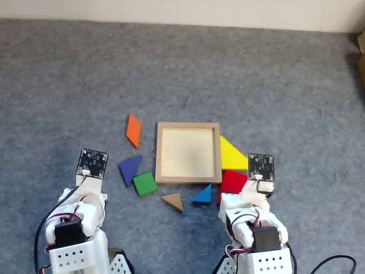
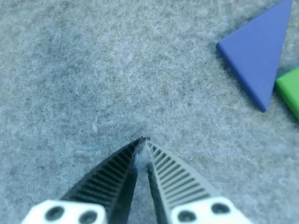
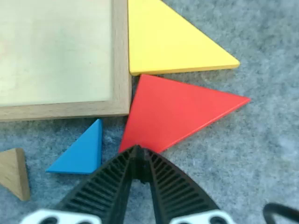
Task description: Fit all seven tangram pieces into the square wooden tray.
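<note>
The tray [image 1: 188, 125] lies empty, pieces [image 1: 145, 184] loose around it; left fingers [image 2: 112, 172] and right fingers [image 3: 112, 179] are pressed together, holding nothing, the right poised by the red triangle [image 3: 177, 112].

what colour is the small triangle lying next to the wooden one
Blue. The small triangle beside the wooden triangle shows best in the right wrist view.
</note>
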